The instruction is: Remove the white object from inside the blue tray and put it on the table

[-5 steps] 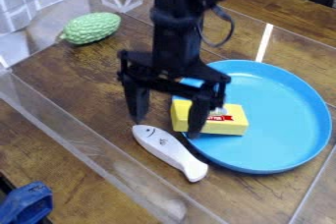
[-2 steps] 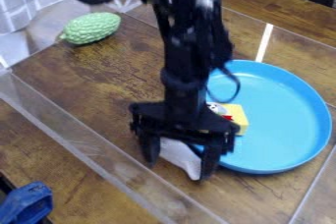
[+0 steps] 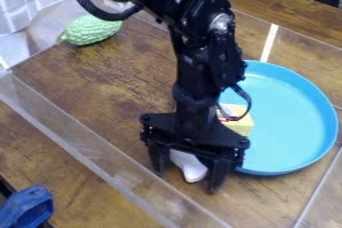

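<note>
The gripper [image 3: 197, 168] stands wide open, straddling the fish [image 3: 195, 171], which lies on the table [image 3: 80, 92] just beside the tray [image 3: 287, 102] rim. Closing now could pinch it askew or knock the tray.

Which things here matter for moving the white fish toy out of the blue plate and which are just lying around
Job:
small white fish-shaped toy
round bright-blue plastic plate
dark brown wooden table
black gripper, jaws open

Lying about:
yellow rectangular box
bumpy green vegetable toy
blue plastic object

Blue tray [image 3: 301, 122] rim crowds hand [image 3: 195, 167]; acrylic panel [image 3: 94, 172] blocks front
</note>
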Controlling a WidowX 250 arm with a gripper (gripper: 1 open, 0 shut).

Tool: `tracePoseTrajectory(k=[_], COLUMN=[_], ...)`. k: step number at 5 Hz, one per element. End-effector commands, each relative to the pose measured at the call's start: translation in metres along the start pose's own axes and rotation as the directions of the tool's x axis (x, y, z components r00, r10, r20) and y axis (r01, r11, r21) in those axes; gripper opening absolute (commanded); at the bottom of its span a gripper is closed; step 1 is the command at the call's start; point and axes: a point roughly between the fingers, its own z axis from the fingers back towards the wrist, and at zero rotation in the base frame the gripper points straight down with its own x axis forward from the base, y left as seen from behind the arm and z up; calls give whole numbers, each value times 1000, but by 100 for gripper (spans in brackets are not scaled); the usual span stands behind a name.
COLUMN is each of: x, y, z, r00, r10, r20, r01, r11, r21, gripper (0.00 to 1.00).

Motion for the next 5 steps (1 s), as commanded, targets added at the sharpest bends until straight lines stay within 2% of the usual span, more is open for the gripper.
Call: tracePoseTrajectory(k=[1,5], x=[17,40], y=[-6,-18], z=[18,20], r00=[998,993], r10=[-17,-48], r20=[61,104], r01=[19,57], r11=[999,995], r21=[-32,-87], gripper=[100,100])
